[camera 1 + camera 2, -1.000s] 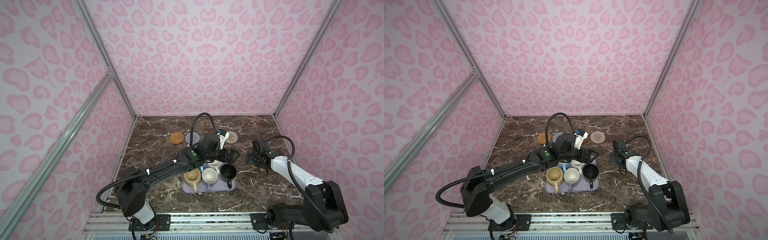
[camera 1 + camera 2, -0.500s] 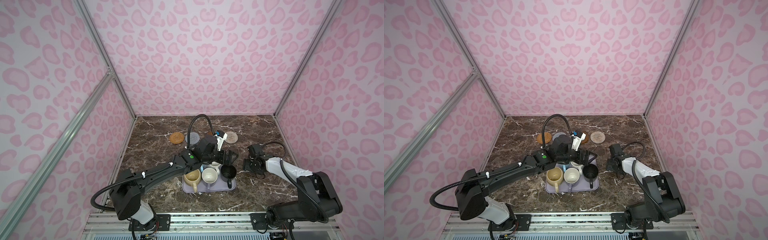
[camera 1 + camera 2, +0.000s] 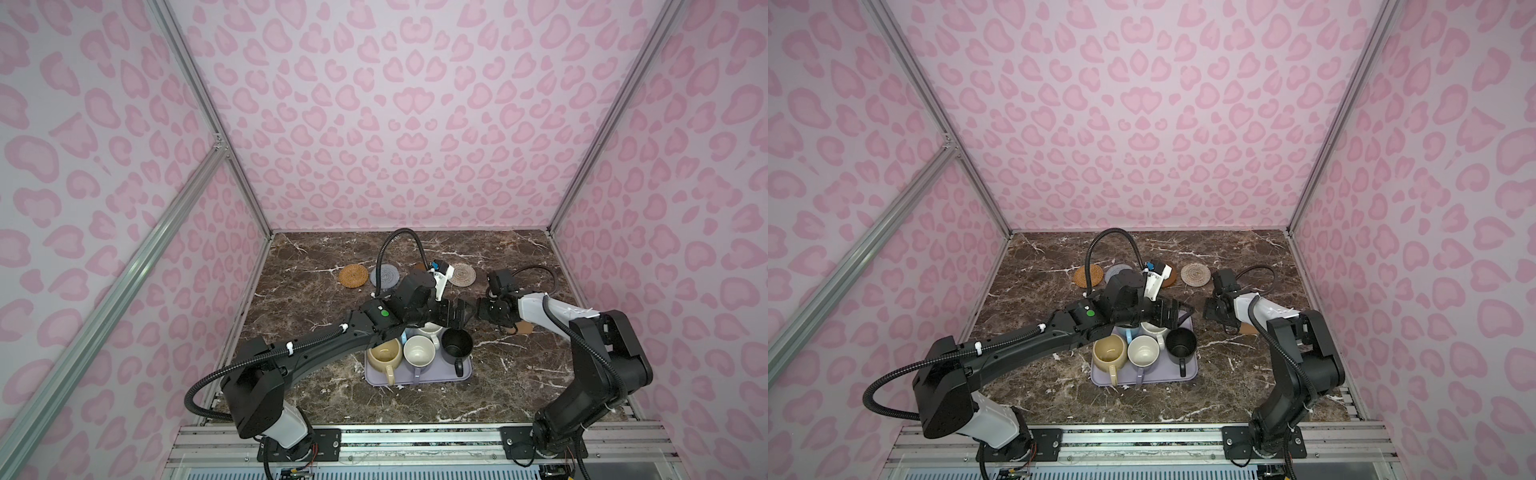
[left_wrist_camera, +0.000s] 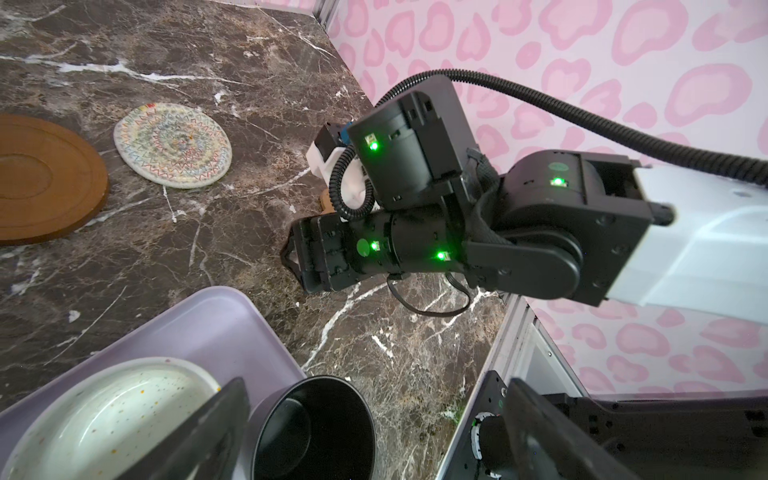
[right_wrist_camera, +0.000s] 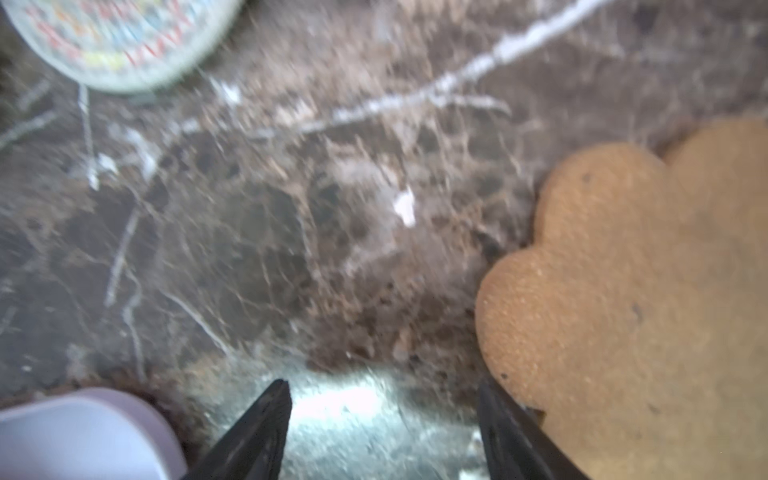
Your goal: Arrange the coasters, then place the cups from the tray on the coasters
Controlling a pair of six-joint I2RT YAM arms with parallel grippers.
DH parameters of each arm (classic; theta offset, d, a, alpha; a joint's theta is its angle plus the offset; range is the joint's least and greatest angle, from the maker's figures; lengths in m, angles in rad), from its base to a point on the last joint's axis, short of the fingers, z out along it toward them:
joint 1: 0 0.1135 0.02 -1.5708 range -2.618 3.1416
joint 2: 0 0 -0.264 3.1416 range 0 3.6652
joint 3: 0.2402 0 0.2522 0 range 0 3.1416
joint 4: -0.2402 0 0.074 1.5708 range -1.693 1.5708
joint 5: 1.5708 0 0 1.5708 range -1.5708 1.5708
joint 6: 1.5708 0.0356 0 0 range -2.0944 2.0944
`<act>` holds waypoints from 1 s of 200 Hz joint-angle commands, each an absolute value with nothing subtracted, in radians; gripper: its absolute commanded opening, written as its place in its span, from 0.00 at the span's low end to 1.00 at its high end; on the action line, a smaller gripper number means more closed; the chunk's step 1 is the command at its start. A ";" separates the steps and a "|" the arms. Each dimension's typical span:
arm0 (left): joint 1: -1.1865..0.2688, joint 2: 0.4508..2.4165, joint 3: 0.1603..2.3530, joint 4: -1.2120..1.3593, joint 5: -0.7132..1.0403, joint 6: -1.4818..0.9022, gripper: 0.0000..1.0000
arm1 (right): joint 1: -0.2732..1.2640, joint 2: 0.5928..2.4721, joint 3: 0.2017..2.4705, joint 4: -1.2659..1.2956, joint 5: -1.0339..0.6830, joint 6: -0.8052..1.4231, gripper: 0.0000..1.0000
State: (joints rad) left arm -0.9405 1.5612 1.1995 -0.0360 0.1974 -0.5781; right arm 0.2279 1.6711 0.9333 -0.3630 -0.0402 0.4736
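Four round coasters lie in a row toward the back of the counter (image 3: 311,299). From the left they are an orange woven coaster (image 3: 353,275), a grey-blue coaster (image 3: 384,275) just beside it, and a brown coaster (image 4: 41,178), which the left arm largely hides in both top views. A beige woven coaster (image 3: 464,274) sits at the right end. The paw-shaped cork coaster (image 3: 524,328) lies apart from the row, nearer the front and to the right, partly under the right arm.

All the mugs are on the lavender tray (image 3: 436,374) near the front middle. In its front row stand a yellow mug (image 3: 384,353), a lavender mug with a white inside (image 3: 419,351) and a black mug (image 3: 456,344), all with handles toward the front. Behind them are a speckled white mug (image 4: 112,411) and a light blue mug (image 3: 1128,332), which the left arm mostly covers.

The left pincer (image 4: 376,386) hangs above the back right part of the tray with its jaws spread wide, gripping nothing. In the left wrist view the black mug sits below, between its fingers.

The right pincer (image 5: 384,386) is low over the counter between the tray's corner and the paw coaster. Its jaws are apart with only bare marble between them. One finger is just beside the paw's edge; whether it touches cannot be told.

Pink spotted walls (image 3: 415,124) enclose the counter.
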 commanded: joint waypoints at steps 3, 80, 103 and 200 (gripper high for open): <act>-0.940 1.580 1.218 -0.025 0.195 -0.578 0.97 | 0.223 1.665 0.970 -0.388 -0.049 0.437 0.74; -0.943 1.605 1.223 -0.010 0.218 -0.581 0.97 | 0.082 1.562 0.918 -0.540 0.223 0.436 0.94; -0.942 1.612 1.223 -0.006 0.222 -0.583 0.97 | 0.024 1.613 0.923 -0.527 0.145 0.397 0.97; -0.942 1.613 1.217 -0.007 0.206 -0.582 0.97 | 0.008 1.692 0.904 -0.446 0.011 0.381 0.82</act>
State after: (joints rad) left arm -0.9424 1.6058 1.2110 -0.0296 0.2089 -0.5823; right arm 0.0051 1.6615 0.9173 -0.4763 0.0742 0.3874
